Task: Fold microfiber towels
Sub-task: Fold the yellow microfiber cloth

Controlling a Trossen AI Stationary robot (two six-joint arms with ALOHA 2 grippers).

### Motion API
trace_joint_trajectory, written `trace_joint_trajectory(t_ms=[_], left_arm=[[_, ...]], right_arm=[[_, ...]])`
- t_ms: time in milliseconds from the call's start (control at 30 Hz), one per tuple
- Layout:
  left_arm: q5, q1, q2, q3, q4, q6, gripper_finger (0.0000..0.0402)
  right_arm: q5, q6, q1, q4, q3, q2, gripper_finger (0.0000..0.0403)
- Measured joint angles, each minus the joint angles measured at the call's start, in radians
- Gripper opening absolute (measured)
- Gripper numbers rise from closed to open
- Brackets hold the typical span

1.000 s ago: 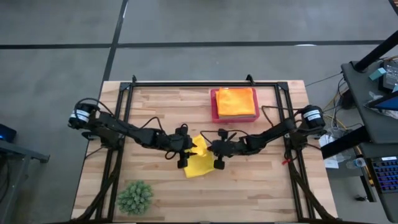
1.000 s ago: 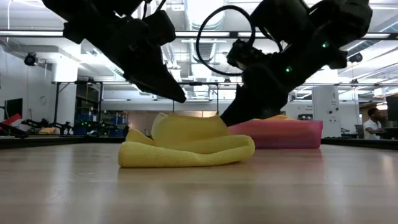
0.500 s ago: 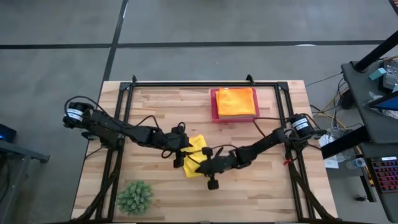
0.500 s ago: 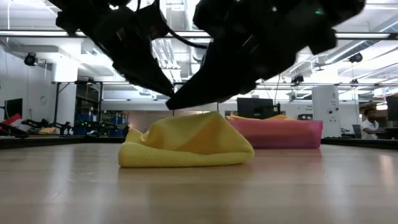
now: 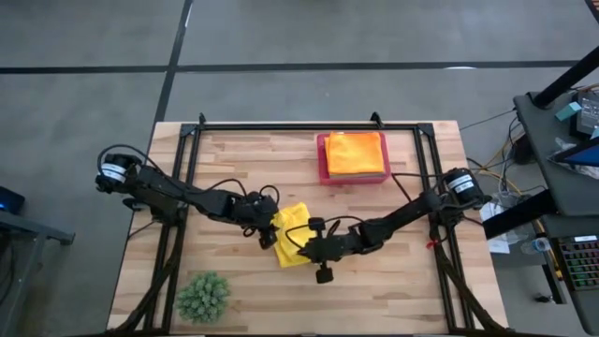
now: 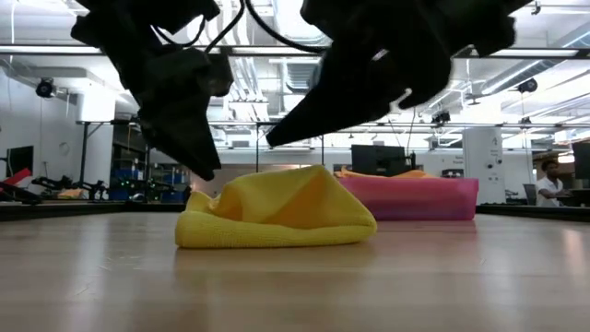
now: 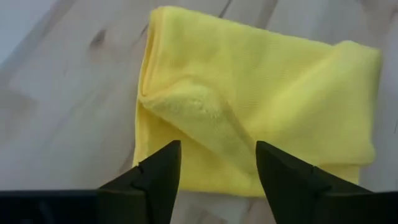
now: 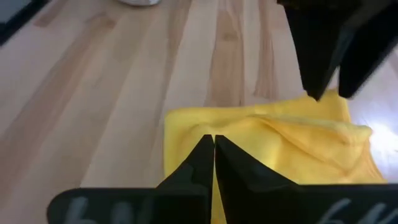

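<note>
item: yellow towel point(image 5: 293, 236), lying bunched at mid-desk point(image 5: 393, 281), soft, light, limp; best pinched at a loose corner. left hand point(image 7: 214, 171) hovering just left of it, fingers apart, empty. right hand point(image 8: 213, 163) hovering above it, fingers together.

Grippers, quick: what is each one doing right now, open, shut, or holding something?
Left gripper: open, holding nothing, just above the yellow towel.
Right gripper: shut, fingers pressed together, holding nothing, over the same towel.
</note>
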State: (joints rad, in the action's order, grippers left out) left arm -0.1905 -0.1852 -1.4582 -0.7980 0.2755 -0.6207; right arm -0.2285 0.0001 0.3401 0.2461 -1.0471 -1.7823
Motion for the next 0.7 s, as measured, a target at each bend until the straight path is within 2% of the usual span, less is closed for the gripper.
trace_joint_trajectory(t_ms=[233,433,567,700], left_arm=[[-0.024,-0.004,0.0,-0.035,0.005,-0.085,0.0184],[-0.028,-0.005,-0.012,-0.09,0.015,-0.144,0.0175],[-0.03,-0.006,-0.074,-0.18,0.147,-0.185,0.0175],[-0.031,-0.006,-0.194,-0.32,0.327,-0.205,0.0175]], right_arm=[[-0.059,-0.039,-0.002,-0.002,0.067,0.061,0.0009],[-0.062,-0.075,-0.019,-0.007,0.128,0.161,0.0009],[-0.061,-0.125,-0.046,-0.002,0.15,0.245,0.0009],[-0.06,-0.167,-0.087,-0.004,0.175,0.326,0.0009]])
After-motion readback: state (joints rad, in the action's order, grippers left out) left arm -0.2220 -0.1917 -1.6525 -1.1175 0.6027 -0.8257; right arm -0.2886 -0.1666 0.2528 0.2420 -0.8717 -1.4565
